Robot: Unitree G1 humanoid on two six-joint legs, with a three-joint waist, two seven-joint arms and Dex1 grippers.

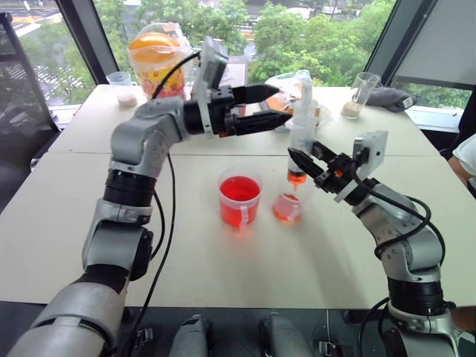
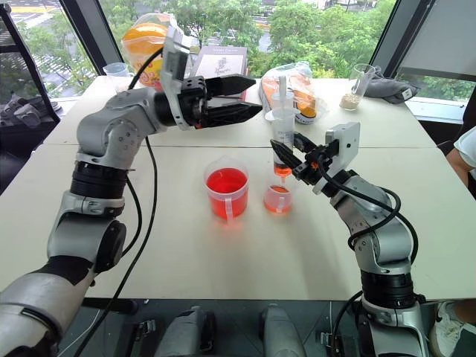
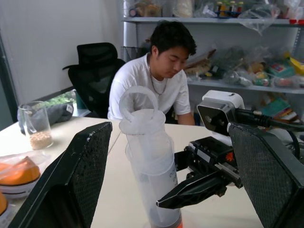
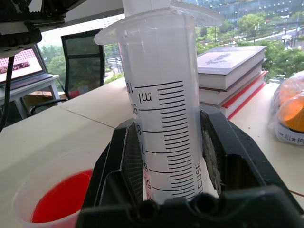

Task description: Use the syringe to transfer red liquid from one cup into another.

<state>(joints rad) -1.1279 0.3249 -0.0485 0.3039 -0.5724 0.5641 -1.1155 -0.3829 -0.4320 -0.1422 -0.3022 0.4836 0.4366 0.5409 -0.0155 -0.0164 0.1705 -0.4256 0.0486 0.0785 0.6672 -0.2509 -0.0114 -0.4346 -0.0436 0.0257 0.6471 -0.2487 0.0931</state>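
Table (image 1: 89, 223): syringe (image 1: 300, 141) tip visible below R gripper (image 1: 306, 165).

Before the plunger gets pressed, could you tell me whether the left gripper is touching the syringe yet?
Apart. In the left wrist view, the left gripper's open fingers stand on either side of the syringe with clear space between. The right gripper holds its barrel.

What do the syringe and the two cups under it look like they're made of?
The syringe: probably clear, slightly frosted plastic, with black printed graduations on the barrel. The larger cup and the smaller cup: likely thin clear plastic; the red liquid shows through their walls.
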